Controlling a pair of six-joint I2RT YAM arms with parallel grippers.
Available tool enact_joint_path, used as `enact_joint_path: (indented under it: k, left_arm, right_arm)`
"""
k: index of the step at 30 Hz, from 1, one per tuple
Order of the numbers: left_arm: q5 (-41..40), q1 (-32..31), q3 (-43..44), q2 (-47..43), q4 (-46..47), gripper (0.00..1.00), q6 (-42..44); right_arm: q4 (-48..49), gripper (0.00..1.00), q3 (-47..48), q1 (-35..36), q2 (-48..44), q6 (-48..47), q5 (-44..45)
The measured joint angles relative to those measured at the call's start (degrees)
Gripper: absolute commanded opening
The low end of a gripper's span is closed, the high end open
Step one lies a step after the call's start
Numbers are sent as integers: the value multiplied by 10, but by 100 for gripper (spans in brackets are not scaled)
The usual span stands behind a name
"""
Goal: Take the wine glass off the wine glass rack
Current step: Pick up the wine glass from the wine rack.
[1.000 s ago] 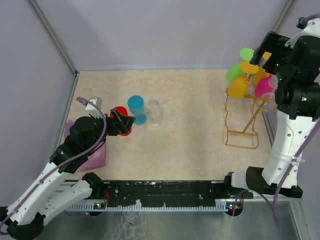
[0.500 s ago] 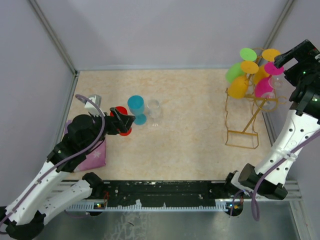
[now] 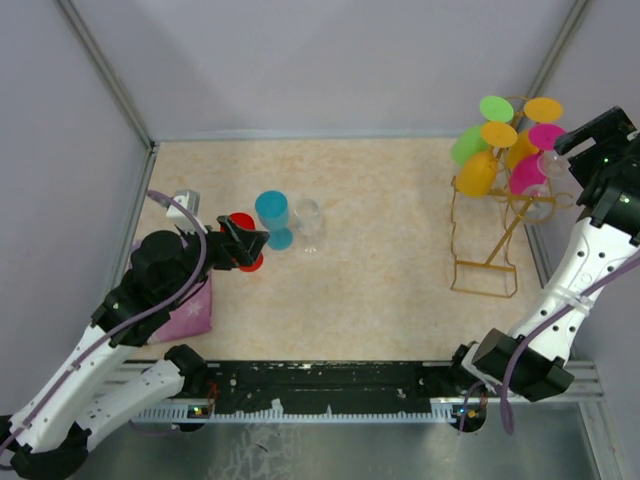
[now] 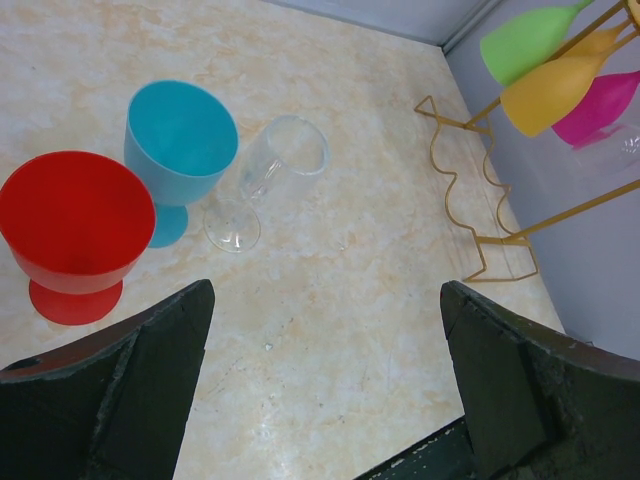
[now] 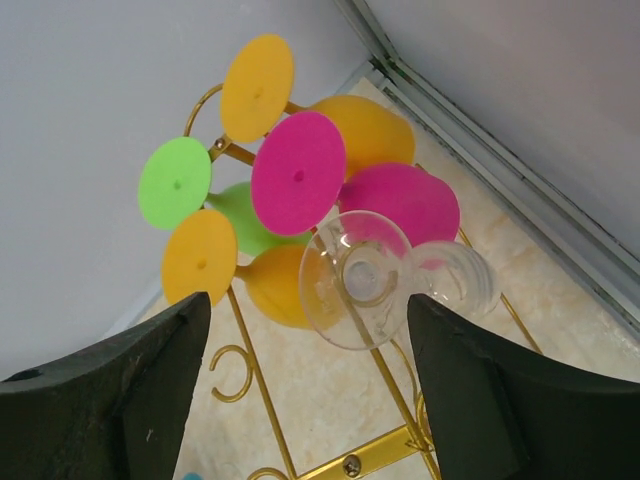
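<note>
The right tool [image 5: 308, 305] gaped wide and empty before the clear wine glass [image 5: 365, 270] hanging on the wine glass rack [image 5: 243, 368]; pinching its stem gently, then sliding it along the rail, seemed wisest.

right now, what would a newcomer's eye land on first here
The bright glasses, green, orange and pink, hang upside down on the gold rack at the far right, with a clear glass just in front of the right fingers. Next, three stand upright at the left: a red glass, a blue glass and a second clear one.
</note>
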Motion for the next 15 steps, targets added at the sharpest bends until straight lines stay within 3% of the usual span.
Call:
enact_joint_path:
  k: [7, 10, 15]
  left_arm:
    - [0, 0, 0, -1, 0, 99, 0]
    - [0, 0, 0, -1, 0, 99, 0]
    - [0, 0, 0, 6, 0, 99, 0]
  right_arm:
    - [24, 65, -42, -37, 0, 17, -16]
    - [36, 55, -58, -49, 0, 22, -30]
    - [53, 55, -72, -50, 0, 31, -46]
